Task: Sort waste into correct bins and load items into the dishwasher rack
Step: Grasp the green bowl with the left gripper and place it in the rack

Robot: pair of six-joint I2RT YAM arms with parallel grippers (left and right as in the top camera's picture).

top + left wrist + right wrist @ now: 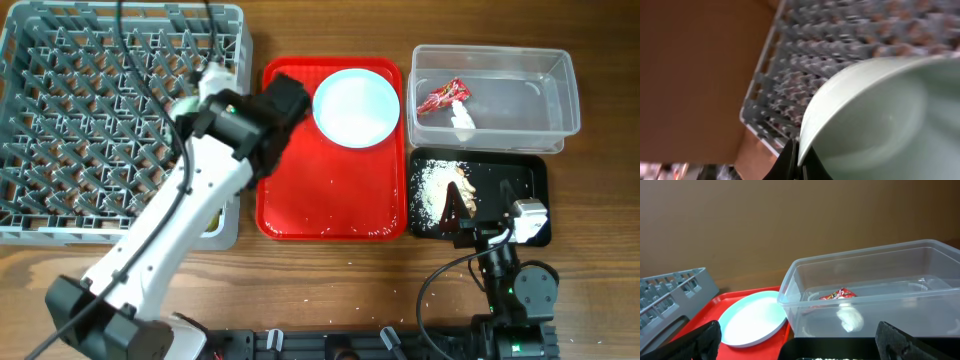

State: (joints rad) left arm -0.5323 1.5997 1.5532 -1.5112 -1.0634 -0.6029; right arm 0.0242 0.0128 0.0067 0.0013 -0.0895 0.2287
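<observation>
Over the rack's right edge, overhead: the left arm [170, 220] leans in from the near side, and a small bowl [185, 103] peeps out under its wrist, above the dishwasher rack [100, 110].
Rest of the tabletop, overhead: the plate [355, 105] sits on the red tray [330, 210]. The red wrapper [443, 95] and white scrap [462, 120] lie in the clear tub [540, 90]. Crumbs [432, 190] lie in the black tray [520, 180], under the right fingers [463, 222].
Left wrist view: this shows the grasp, which the overhead view hides. The left fingers [799, 161] are pinched tight on the bowl's rim, and the bowl is tilted with blurred pegs behind it.
Right wrist view: the right fingers are spread wide with nothing between them. This low view looks through the tub wall at the wrapper and scrap, with the plate off to the left. The bowl is not in sight.
Step in hand: I judge it to be racking the bowl.
Doing it well: lower the bowl on edge between peg rows, inside the rack wall rather than on it. The rim pinch looks thin, so move gently and let go only once the bowl is seated.
</observation>
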